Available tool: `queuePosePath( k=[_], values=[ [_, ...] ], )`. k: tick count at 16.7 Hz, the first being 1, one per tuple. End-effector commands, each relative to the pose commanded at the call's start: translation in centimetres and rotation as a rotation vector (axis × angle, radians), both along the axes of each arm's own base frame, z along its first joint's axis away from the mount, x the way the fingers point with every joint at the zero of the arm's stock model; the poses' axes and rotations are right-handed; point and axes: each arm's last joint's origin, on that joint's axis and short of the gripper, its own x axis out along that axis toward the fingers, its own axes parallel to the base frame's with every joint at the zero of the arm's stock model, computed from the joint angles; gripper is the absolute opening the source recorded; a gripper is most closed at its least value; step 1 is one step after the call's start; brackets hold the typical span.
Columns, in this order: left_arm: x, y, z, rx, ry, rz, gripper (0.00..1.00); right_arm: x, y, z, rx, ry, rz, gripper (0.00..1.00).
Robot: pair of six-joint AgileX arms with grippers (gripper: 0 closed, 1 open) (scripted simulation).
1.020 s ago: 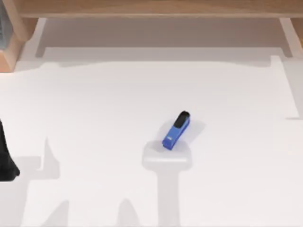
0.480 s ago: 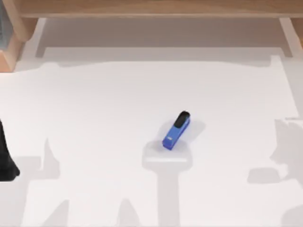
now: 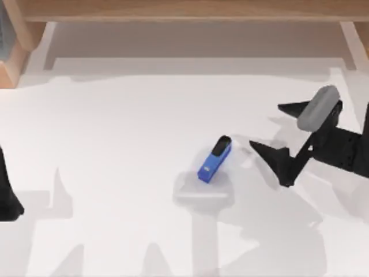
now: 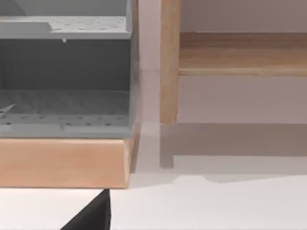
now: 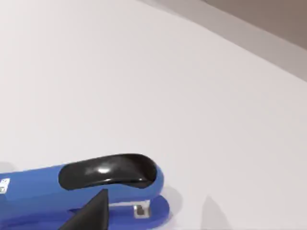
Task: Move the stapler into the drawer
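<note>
Top view: the right gripper [image 3: 271, 130] sits at the right of the frame, black fingers spread wide and holding nothing, tips aimed toward the stapler [image 3: 214, 159] just beside it at centre. The stapler is a glossy blue wedge with a rounded black end, lying on the smooth white table [image 3: 127, 150]. The left arm [image 3: 7, 190] is parked at the left edge. In the left wrist view a grey perforated drawer [image 4: 64, 110] with a wooden front holds nothing visible.

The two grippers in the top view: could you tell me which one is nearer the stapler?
The right gripper, open, just right of the stapler; the left arm sits at the table's left edge.
</note>
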Motion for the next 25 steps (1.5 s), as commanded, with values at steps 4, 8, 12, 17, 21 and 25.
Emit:
queuePosePath(
  k=[4,8,12,17,21,25],
  values=[
    [0.0,0.0,0.0,0.0,0.0,0.0,1.0,2.1,6.7,0.7,0.129,0.583,-0.085,1.0],
    [0.0,0.0,0.0,0.0,0.0,0.0,1.0,5.8,9.3,5.3,0.139,0.981,-0.429,1.0],
    [0.0,0.0,0.0,0.0,0.0,0.0,1.0,9.2,9.1,11.7,0.148,1.168,-0.836,1.0],
    [0.0,0.0,0.0,0.0,0.0,0.0,1.0,9.1,13.5,14.6,0.046,1.296,-1.147,1.0],
    [0.0,0.0,0.0,0.0,0.0,0.0,1.0,7.4,18.0,12.1,-0.141,1.364,-1.256,1.0],
    [0.0,0.0,0.0,0.0,0.0,0.0,1.0,6.5,19.4,10.6,-0.228,1.38,-1.273,1.0]
  ],
)
